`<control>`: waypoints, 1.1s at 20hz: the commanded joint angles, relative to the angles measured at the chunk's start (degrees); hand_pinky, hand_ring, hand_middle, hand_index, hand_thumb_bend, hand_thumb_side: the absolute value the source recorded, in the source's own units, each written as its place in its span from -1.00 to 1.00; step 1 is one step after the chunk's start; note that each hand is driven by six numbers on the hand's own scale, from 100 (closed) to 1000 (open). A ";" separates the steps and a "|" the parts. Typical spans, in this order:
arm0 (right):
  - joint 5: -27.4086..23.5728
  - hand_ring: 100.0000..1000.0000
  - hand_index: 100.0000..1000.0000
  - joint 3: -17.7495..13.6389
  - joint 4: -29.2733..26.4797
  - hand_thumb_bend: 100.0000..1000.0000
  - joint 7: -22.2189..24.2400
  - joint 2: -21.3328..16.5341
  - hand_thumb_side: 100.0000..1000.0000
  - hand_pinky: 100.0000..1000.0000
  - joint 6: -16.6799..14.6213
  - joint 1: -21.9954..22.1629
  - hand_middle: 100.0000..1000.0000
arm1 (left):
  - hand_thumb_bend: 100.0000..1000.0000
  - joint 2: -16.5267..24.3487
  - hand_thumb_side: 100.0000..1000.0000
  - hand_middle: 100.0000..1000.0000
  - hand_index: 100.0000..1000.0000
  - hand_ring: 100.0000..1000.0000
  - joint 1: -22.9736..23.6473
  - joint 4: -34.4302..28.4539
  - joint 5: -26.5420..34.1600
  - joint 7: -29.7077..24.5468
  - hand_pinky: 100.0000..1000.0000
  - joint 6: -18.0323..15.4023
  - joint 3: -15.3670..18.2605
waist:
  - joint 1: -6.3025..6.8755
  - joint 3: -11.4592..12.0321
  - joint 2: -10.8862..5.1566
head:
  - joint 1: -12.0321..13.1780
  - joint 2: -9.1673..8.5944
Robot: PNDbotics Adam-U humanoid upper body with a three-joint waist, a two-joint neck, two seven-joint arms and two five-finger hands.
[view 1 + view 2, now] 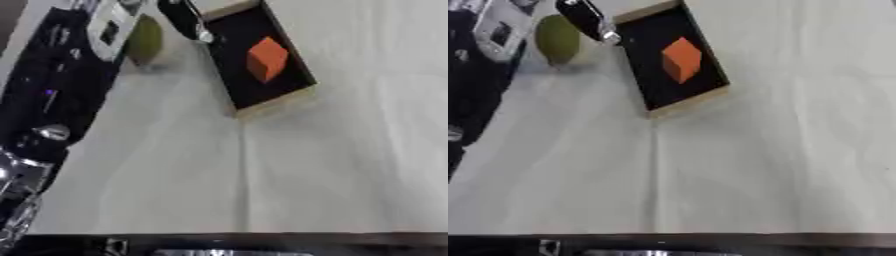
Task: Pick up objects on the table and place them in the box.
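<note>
A shallow box (296, 98) with a pale wooden rim and a black inside lies askew at the top middle of the white table. An orange cube (267, 59) sits inside it. Left of the box a green rounded object (556, 39) rests on the table. My left arm runs up the left side, and my left hand (110, 29) is at the top left, right beside the green object. One black finger (588, 19) with a silver tip stretches straight out over the box's far-left corner. The green object lies between that finger and the palm, not grasped. The rest of the hand is cut off by the top edge.
White cloth (737, 170) covers the table, with a crease running down from the box. My black left forearm (52, 85) and its silver joints (19, 200) fill the left edge. A dark strip of my body (227, 246) lines the bottom.
</note>
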 commanded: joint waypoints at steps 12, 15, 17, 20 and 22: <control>0.78 0.56 0.75 -0.79 -0.84 -1.00 -0.77 -2.01 0.16 0.68 -0.15 0.03 0.37 | 0.11 14.61 -0.76 0.62 0.82 0.73 6.11 -2.60 5.03 -3.87 0.81 5.92 4.77 | -1.09 1.54 -1.61 | -1.21 0.18; 0.77 0.56 0.75 -0.77 -0.84 -1.00 -0.71 -1.85 0.16 0.68 -0.10 0.04 0.37 | 0.12 15.04 -0.84 0.64 0.84 0.75 6.94 -0.27 3.64 -4.62 0.82 6.38 4.99 | -1.22 1.47 -1.53 | -1.03 0.21; 0.80 0.56 0.75 -0.79 -0.84 -1.00 -0.72 -1.74 0.16 0.68 -0.06 0.09 0.36 | 0.09 15.50 -0.95 0.65 0.84 0.76 7.58 1.42 2.61 -5.23 0.83 6.31 5.10 | -1.25 1.41 -1.44 | -1.00 0.19; 0.81 0.56 0.75 -0.80 -0.84 -1.00 -0.73 -1.56 0.16 0.68 0.06 0.09 0.36 | 0.07 15.86 -1.00 0.68 0.85 0.78 8.26 3.71 2.22 -6.28 0.85 5.72 5.36 | -1.27 1.44 -1.28 | -1.03 0.18; 0.77 0.56 0.75 -0.78 -0.84 -1.00 -0.71 -1.48 0.16 0.68 0.12 0.03 0.36 | 0.05 15.89 -1.00 0.69 0.85 0.78 8.45 5.01 2.37 -6.98 0.85 5.34 5.56 | -1.30 1.46 -1.24 | -1.01 0.19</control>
